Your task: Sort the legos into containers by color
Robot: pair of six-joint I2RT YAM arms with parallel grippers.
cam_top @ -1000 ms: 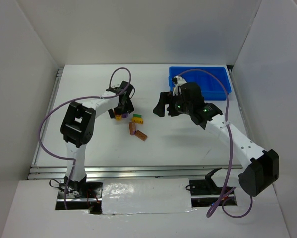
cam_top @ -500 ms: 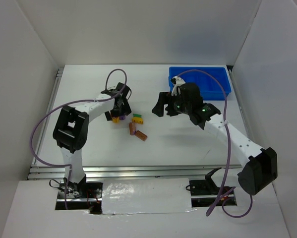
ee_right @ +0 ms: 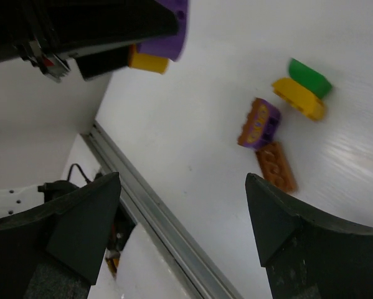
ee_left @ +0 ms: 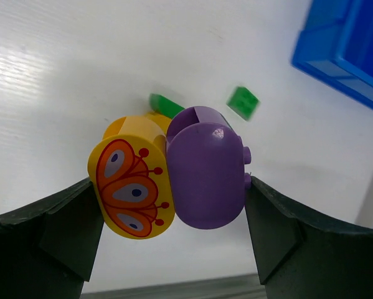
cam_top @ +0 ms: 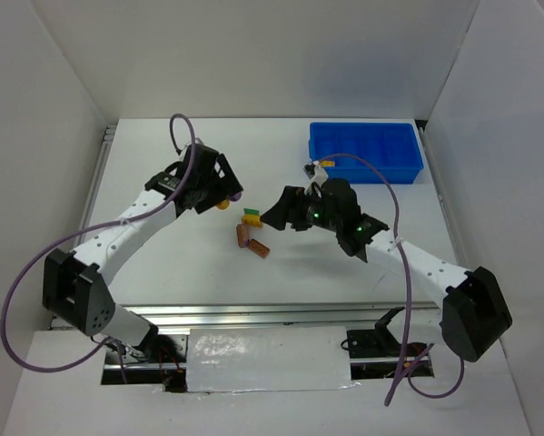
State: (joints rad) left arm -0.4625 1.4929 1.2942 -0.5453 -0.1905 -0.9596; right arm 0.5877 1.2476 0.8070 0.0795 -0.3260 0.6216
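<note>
- While both arms reach out from the near edge, the closest loose piece on the white table [cam_top: 163, 263] is a brown-orange brick [cam_top: 259, 248], lying flat.
- Right at its far end lies a purple-and-orange brick [ee_right: 259, 122]. The marks printed on its orange face are too small to read.
- Just beyond those two, a green brick [ee_right: 309, 76] touches a yellow brick [ee_right: 298, 98]; whether it sits on it or beside it I cannot tell.
- Hovering just to the right of this cluster, the right gripper [ee_right: 181, 180] has its jaws spread wide, with nothing between them.
- Left of the cluster and a little farther out, the left gripper [ee_left: 174, 215] is clenched on a brick pair [ee_left: 186, 174] lifted off the table.
- Within that pair, a yellow butterfly brick [ee_left: 133, 187] presses against one finger and a purple rounded brick [ee_left: 208, 177] against the other, side by side.
- Its yellow face carries a printed orange butterfly wing, outlined in red with dark spots.
- Beyond the held pair, toward the tray, a green square brick [ee_left: 243, 101] lies blurred on the table.
- Farthest off, the blue tray [cam_top: 366, 125] stands at the far right of the table, well apart from the cluster.
</note>
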